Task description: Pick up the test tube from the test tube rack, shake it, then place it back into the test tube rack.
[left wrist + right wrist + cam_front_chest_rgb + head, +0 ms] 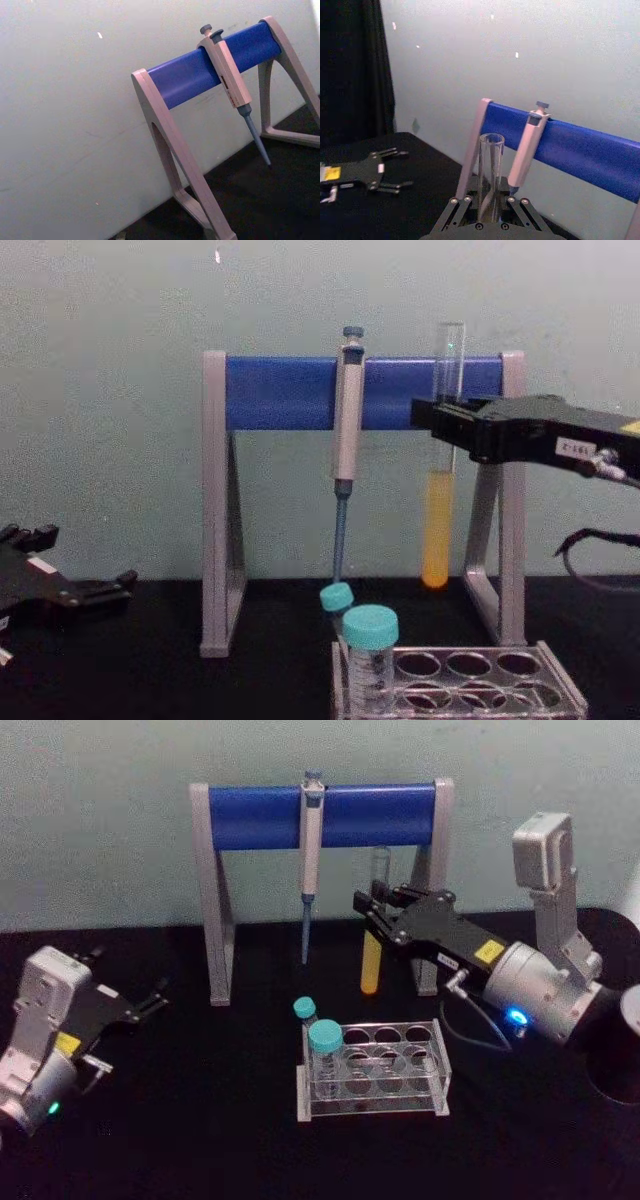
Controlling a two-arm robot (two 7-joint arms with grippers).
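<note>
Grip: my right tool (377, 913) was clamped on the test tube (371, 970) at its clear upper part and held it upright.
Tube position: in the air behind the test tube rack (441, 1065), just before the right leg of the pipette stand (260, 817).
Height: from the chest view, the test tube (437, 530) hung with its round bottom well above the test tube rack (562, 682), and the yellow-orange liquid sat below my right tool (447, 426).
Mouth: from the right wrist view, the open glass rim of the test tube (491, 160) rose between my fingers (451, 212).
Idle side: my left tool (150, 1000) sat low at the left of the black desk (200, 1130), fingers spread and holding nothing. The right wrist view showed that left tool (395, 170) from the side.
Rack contents: two teal-capped tubes (325, 1042) stood at its left end.
Pipette: the pipette (232, 75) hung from the stand's blue bar, tip pointing down.
</note>
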